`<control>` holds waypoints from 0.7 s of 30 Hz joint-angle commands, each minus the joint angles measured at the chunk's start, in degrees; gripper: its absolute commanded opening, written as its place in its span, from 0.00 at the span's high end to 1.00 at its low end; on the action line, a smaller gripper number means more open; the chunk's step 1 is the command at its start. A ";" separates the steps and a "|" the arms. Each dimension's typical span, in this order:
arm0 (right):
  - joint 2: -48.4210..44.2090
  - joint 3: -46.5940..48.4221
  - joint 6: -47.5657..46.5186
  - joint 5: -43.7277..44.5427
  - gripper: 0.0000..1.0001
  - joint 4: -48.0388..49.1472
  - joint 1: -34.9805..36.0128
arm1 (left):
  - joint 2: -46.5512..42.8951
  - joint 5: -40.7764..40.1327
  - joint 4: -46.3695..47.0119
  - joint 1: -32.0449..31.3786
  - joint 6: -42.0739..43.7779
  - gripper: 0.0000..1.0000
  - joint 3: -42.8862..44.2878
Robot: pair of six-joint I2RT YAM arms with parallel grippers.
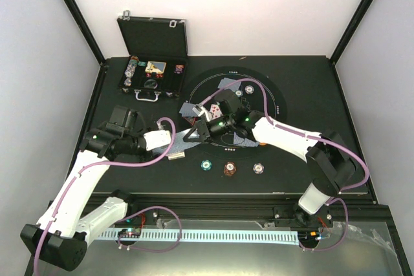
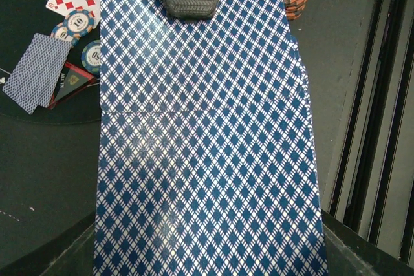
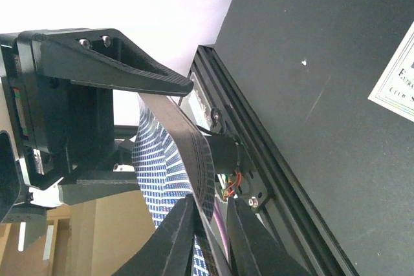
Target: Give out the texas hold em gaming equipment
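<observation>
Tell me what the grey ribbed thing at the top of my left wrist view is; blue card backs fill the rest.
Observer: A finger of the right gripper. From above, it reaches across to the left gripper, which holds the cards.
Operator: Is it gripping them?
Observer: In its own wrist view, its fingers sit on either side of the cards' end. I cannot confirm a firm pinch.
Operator: Anything outside my frame?
Observer: A black case stands open at the back left, lid up.
</observation>
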 commanded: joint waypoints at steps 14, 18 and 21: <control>-2.86 0.74 -4.95 2.72 0.99 -10.07 -3.96 | -0.90 1.39 0.22 0.30 -0.36 0.98 1.86; -3.94 2.69 -8.75 3.58 0.99 -14.63 -6.12 | -0.90 1.22 0.17 0.30 -0.29 0.98 1.62; -4.25 5.97 -15.58 8.18 0.99 -21.43 -9.22 | -1.07 0.93 0.14 0.27 -0.20 0.98 1.49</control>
